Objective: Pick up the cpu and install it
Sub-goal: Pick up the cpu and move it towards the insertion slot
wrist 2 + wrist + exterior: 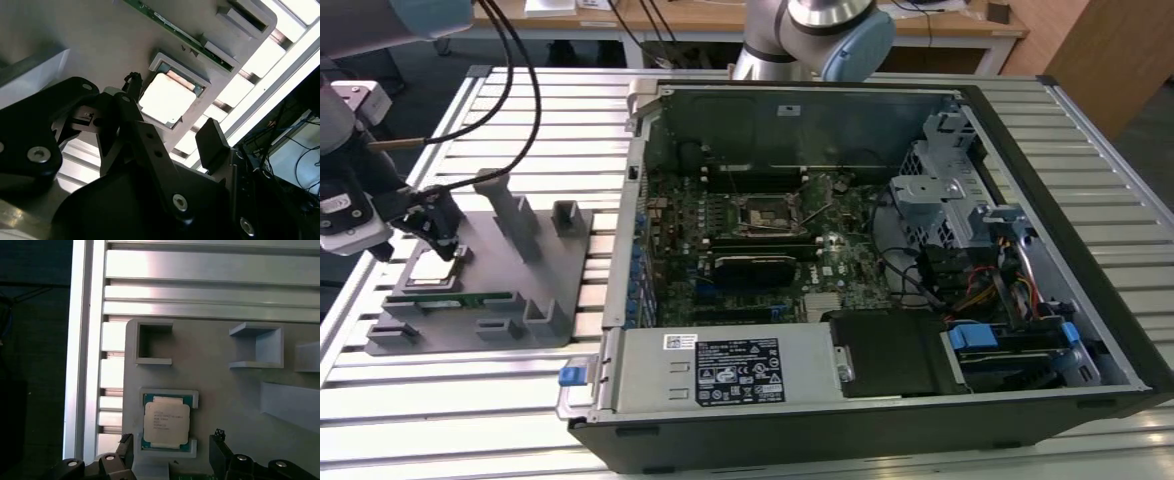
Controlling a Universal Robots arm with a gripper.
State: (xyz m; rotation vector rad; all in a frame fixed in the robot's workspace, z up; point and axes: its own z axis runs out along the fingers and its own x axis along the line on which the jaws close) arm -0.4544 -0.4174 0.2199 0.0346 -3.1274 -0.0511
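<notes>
The cpu (166, 422) is seen lying flat in a shallow square recess of the grey tray (225, 390), directly between the two fingers of the tool (172, 437). The tool is held spread wider than the chip. In both wrist views a gap is left between each dark fingertip and the chip's edges, so nothing is pinched. The chip is shown as a small square with a pale, softly shiny metal lid set on a thin green-rimmed board, and faint print is spread across the lid. The tray is formed of smooth light-grey plastic, with raised corner frames around the recess, open box-shaped pockets and upright blocks. In the second wrist view the fingers (212, 142) are shown as black, angular links fastened with round-headed screws, and the chip's lid is washed almost white by glare. The tray is carried on a surface (480, 400) built of long ribbed aluminium slats. In the exterior view the tool is seen low over the tray's end toward the exterior view's left, with a long green memory stick (451, 298) laid just beside the chip's recess. An open computer case (854, 440) is also taken in there, set just beside the tray toward the exterior view's right. Inside it the motherboard (674, 210) is laid bare, and its square socket (767, 212) is found well apart from the chip.
</notes>
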